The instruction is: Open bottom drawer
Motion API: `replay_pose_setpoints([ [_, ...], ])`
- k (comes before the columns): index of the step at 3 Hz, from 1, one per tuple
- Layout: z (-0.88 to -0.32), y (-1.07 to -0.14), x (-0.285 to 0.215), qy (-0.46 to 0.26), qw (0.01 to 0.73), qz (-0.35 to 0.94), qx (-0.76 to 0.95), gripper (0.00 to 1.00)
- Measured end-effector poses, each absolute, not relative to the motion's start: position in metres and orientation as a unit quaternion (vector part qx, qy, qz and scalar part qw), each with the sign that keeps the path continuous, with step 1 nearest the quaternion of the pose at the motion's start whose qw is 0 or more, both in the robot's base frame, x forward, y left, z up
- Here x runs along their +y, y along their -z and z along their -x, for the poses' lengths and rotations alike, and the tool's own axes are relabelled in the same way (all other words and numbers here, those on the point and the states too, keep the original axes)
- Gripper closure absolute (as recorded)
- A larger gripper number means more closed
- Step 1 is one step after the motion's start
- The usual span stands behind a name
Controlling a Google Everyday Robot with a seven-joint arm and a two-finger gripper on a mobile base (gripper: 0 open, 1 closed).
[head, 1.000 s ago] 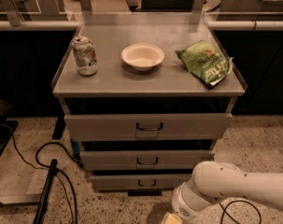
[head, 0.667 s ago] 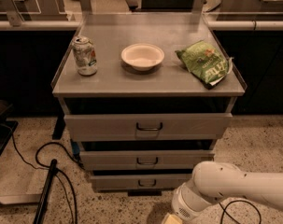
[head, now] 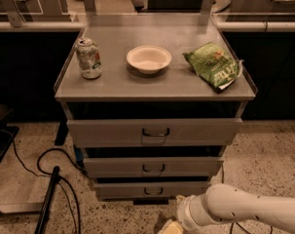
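Observation:
The grey metal cabinet (head: 154,89) has three drawers. The bottom drawer (head: 152,189) is the lowest one, with a flat grey front and a small dark bracket handle (head: 153,191); it looks shut. My white arm (head: 244,209) comes in from the lower right, in front of the cabinet. My gripper (head: 170,226) is at the bottom edge of the view, below and a little right of the bottom drawer's handle, apart from it. Only its top shows.
On the cabinet top stand a soda can (head: 89,58), a white bowl (head: 149,59) and a green chip bag (head: 213,65). Black cables (head: 49,179) lie on the speckled floor at the left. A dark counter runs behind the cabinet.

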State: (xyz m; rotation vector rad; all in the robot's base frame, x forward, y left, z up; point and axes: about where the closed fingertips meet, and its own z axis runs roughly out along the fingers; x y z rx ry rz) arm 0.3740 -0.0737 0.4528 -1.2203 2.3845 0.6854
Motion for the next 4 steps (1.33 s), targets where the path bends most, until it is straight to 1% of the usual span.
replay_pose_setpoints([
  [1, -0.397, -0.423, -0.064, -0.267, 0.228, 0.410, 0.842, 0.00],
  [2, -0.397, -0.423, -0.064, -0.267, 0.228, 0.410, 0.842, 0.00],
  [3, -0.405, -0.397, -0.062, -0.256, 0.229, 0.406, 0.847, 0.00],
  [4, -0.417, -0.357, -0.071, -0.225, 0.227, 0.404, 0.857, 0.00],
])
